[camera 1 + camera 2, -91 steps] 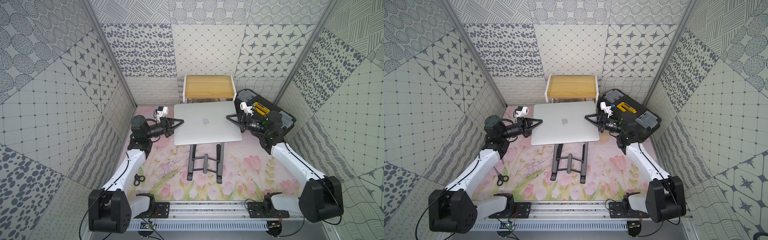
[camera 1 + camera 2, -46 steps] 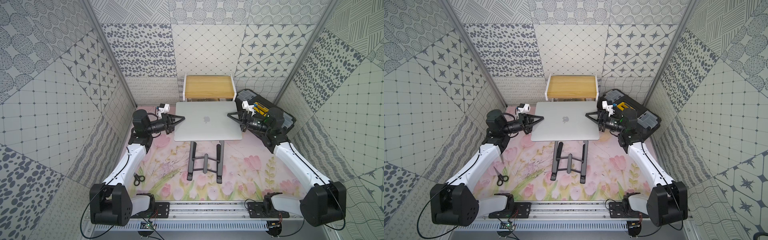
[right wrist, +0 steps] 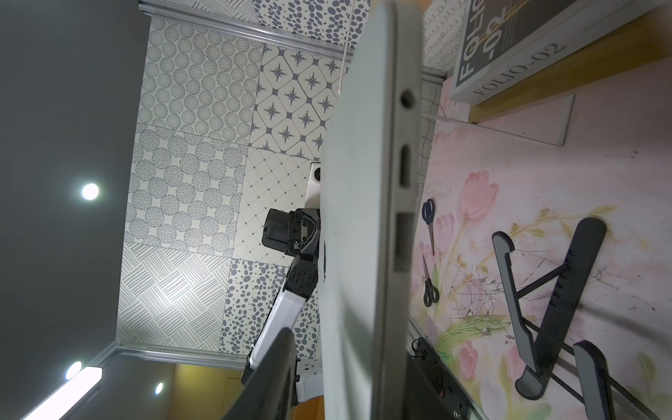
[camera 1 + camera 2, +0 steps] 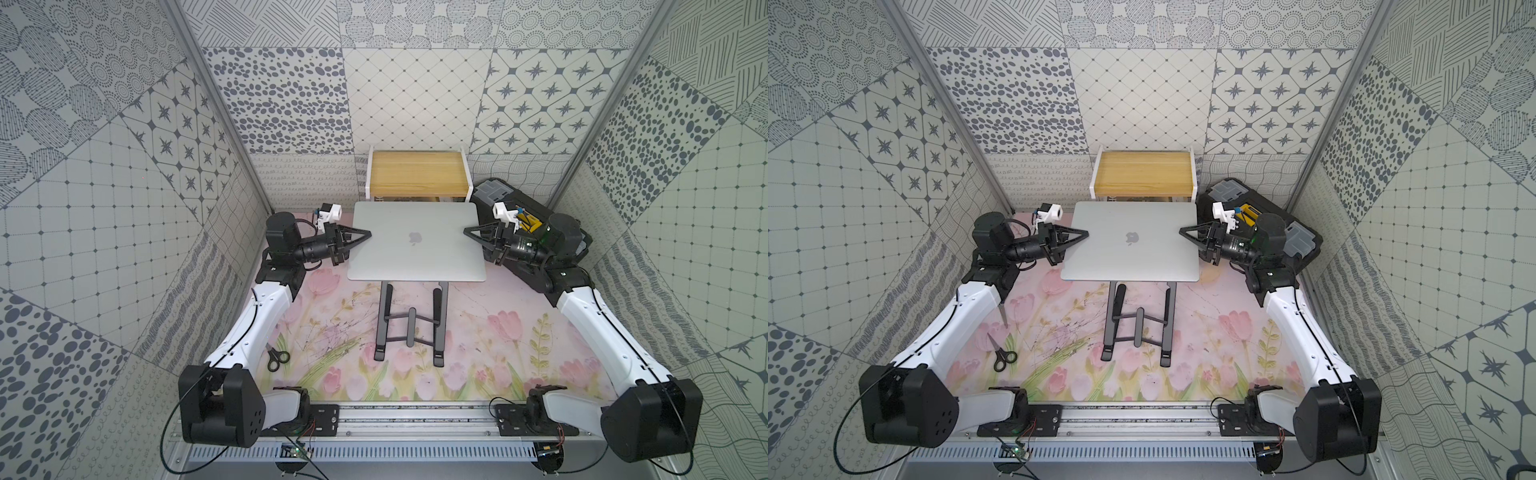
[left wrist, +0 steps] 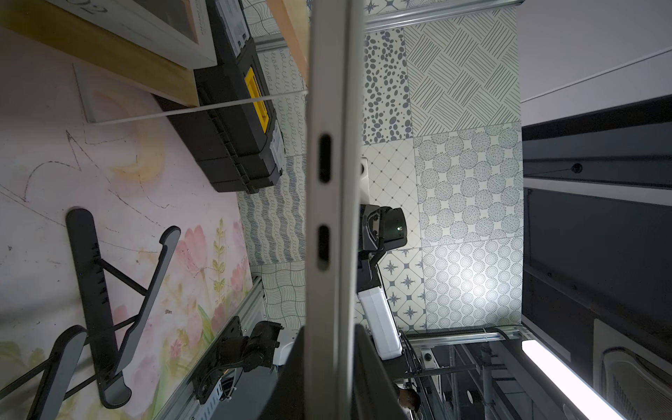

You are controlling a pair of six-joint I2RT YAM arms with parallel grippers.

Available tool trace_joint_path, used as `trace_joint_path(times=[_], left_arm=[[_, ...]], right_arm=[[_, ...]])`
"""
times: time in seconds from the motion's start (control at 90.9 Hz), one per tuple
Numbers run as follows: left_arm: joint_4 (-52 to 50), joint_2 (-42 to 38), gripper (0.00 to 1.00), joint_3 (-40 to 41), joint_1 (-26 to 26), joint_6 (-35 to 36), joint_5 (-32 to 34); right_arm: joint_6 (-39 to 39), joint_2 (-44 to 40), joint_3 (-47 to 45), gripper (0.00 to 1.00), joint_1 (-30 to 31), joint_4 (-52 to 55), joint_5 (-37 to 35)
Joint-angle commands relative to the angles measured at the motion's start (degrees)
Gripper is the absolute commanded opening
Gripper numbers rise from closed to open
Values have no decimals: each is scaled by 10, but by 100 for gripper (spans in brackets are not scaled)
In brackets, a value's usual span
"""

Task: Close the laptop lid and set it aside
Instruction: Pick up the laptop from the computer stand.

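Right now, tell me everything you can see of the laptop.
The laptop is thin, silver, metal-looking, lid shut flat with the apple logo facing up. Slot ports show on both side edges. It hangs roughly level above the mat, clear of the dark folding stand, just before the wooden shelf. The left gripper clamps its left edge; the right gripper straddles the right edge, contact unclear.

We note two matching arms. Left arm (image 4: 259, 322), right arm (image 4: 602, 336): white shells on long links, black blocky joint housings, thin black cable (image 4: 835, 438) looping out at base. Left pincer (image 4: 369, 234), right pincer (image 4: 466, 230): black, triangular skeletal frames. Small white camera (image 4: 330, 212) above each wrist. Green light (image 4: 547, 228) on right wrist housing.
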State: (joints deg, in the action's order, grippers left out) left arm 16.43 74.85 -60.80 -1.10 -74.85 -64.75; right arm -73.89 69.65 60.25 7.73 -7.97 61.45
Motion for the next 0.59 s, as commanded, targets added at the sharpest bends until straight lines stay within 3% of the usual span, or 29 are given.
trace_joint_path(times=[0.0,0.066,0.132,0.198,0.286,0.396,0.462,0.539,0.583], left_arm=[[-4,0,13,-9,1,36,26],[-7,-3,13,-9,1,37,30],[-11,-3,15,-10,1,40,33],[-13,-4,18,-13,0,41,35],[-36,-7,38,-29,-2,55,36],[-105,-6,48,-70,-1,96,44],[-140,2,47,-102,-2,116,45],[-162,23,28,-148,-2,125,40],[-166,37,25,-172,-2,123,38]], right_arm=[[23,-28,37,36,-6,-47,16],[26,-31,37,32,-6,-42,14],[37,-30,43,19,-6,-24,13],[50,-27,52,12,-6,-5,9],[73,-19,72,4,-6,30,0],[72,2,105,0,-6,37,-12],[69,22,134,0,-7,37,-16],[60,48,168,0,-7,36,-27],[52,66,188,0,-8,30,-31]])
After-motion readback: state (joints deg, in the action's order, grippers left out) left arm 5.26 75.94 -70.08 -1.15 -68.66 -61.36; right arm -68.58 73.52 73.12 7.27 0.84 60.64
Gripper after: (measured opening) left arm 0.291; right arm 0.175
